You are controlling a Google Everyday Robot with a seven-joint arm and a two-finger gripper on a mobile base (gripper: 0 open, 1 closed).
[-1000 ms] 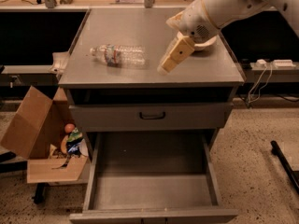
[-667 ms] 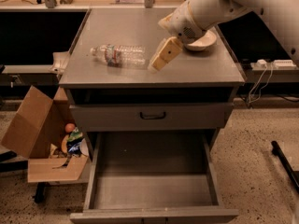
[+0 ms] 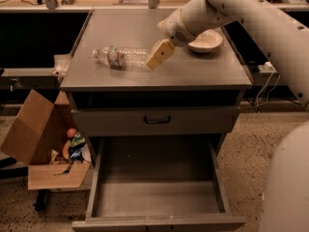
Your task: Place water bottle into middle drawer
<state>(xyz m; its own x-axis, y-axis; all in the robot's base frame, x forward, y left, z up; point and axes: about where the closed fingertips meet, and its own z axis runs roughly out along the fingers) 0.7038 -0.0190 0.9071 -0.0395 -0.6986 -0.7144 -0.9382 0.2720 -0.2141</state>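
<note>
The hand slants down-left, tip beside the lying water bottle

water bottle: I count one, upper centre-left.
gripper: one, upper centre, at the bottle's right end.
bowl: one, upper right.
middle drawer: one, bottom centre.
drawer front: one, mid-frame.
cardboard box: one, lower left.

Water bottle seen lying on side on cabinet top. Gripper held low at bottle's right end; contact not discernible. White bowl set just beyond arm. Middle drawer pulled open below.
</note>
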